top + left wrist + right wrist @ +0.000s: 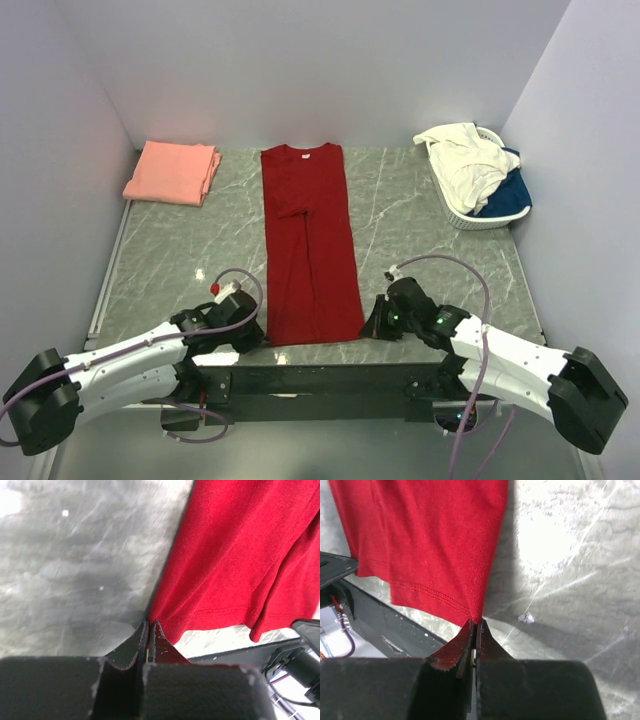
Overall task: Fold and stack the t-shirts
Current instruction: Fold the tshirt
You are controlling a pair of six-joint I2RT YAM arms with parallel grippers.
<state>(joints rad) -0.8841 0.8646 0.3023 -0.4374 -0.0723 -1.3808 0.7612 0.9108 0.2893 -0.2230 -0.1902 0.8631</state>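
Left pincer (148, 625) is pressed together on the near left hem corner of the red tee (310, 240), with cloth caught between its tips. Right pincer (475, 624) is likewise closed, pinching the near right hem corner. Both arms lie low over the near edge of the table (430, 250), one on each side of the hem.

The red tee lies flat down the middle of the table, its sides folded in to make a long narrow strip, collar at the far end and hem at the near edge. A pink tee (173, 172) sits folded at the far left corner, well apart from the red one. At the far right stands a basket (478, 221) holding a crumpled white tee (465, 160) over a blue tee (512, 190).
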